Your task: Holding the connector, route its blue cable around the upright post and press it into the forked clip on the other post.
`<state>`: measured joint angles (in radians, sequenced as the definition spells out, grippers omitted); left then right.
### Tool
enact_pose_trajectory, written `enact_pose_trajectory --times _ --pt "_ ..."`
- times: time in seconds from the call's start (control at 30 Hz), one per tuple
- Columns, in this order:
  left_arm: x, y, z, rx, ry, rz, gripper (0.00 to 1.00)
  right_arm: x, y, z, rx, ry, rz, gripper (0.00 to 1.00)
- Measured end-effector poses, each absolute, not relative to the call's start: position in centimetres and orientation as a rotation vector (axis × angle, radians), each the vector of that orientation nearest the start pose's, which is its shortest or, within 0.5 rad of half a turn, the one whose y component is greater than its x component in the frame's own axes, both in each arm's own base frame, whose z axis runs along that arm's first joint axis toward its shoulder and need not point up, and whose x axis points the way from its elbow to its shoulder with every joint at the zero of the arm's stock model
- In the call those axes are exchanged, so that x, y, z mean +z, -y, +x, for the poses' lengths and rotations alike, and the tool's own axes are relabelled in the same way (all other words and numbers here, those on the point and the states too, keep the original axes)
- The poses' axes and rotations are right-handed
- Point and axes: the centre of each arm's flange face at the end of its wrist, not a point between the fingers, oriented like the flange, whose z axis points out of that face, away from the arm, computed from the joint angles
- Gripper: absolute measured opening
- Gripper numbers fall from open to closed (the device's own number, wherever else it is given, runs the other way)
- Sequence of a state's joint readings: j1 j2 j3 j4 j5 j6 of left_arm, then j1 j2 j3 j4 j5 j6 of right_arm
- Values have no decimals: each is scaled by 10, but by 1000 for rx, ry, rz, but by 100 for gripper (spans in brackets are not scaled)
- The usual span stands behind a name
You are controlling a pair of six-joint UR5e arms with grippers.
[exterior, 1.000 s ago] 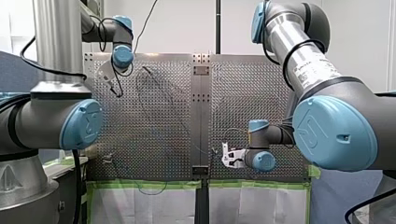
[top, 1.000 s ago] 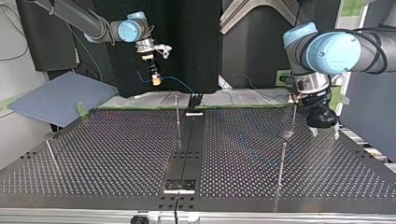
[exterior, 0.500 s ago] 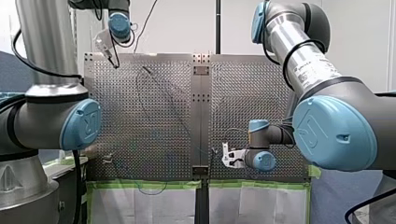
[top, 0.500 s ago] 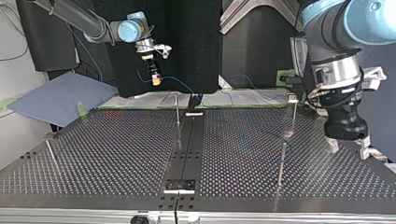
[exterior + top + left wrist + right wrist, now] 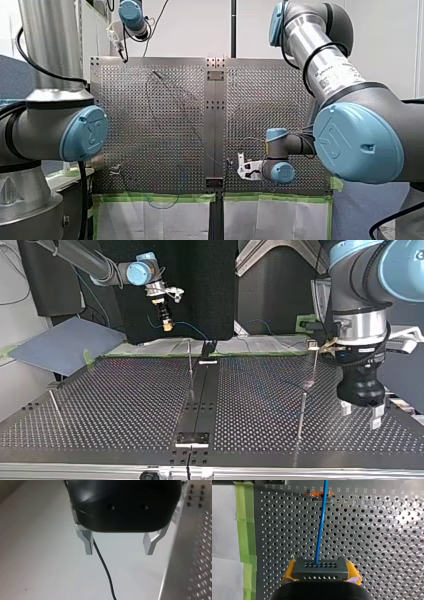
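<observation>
The right gripper (image 5: 321,573) is clamping the grey connector (image 5: 320,567) between its yellow pads (image 5: 289,572), with the jaws drawn narrow against the block's two sides. The blue cable (image 5: 321,525) is leaving the connector's forward face and running straight ahead of the gripper over the perforated table (image 5: 374,542). It is reaching an orange fitting (image 5: 319,493) near the table's edge, though it cannot be told whether it is seated there. A strip of green tape (image 5: 245,542) is lying along the table's border beside the gripper.

In the top view the right arm is holding the connector in the air at the view's left, beyond the table's far edge, and the cable is drooping from it toward the middle of that edge. A thin upright post (image 5: 190,371) is standing by the table's middle strip, well apart from the connector. At the view's right a second post (image 5: 314,365) is carrying a small head at its top. A third post (image 5: 301,415) is standing near it, closer to the camera.

The left gripper (image 5: 119,546) is hanging by the table's edge at the top view's right, near the third post. Its metal fingers (image 5: 88,542) are spread wide and are holding nothing. A black cable (image 5: 103,566) is running just beside one finger and on ahead of the gripper.
</observation>
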<state>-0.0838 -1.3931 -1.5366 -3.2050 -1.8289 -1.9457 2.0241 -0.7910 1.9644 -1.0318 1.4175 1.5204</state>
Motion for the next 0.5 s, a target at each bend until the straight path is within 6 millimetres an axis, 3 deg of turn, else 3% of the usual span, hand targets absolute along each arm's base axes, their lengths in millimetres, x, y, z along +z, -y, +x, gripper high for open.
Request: enact_pose_trajectory --times 0.23,0.5 --pt "558 140 424 -69 -1482 -402 98 -10 415 367 1521 898 1780 0" --pt "546 146 419 -17 -1590 -312 98 -10 415 367 1521 898 1780 0"
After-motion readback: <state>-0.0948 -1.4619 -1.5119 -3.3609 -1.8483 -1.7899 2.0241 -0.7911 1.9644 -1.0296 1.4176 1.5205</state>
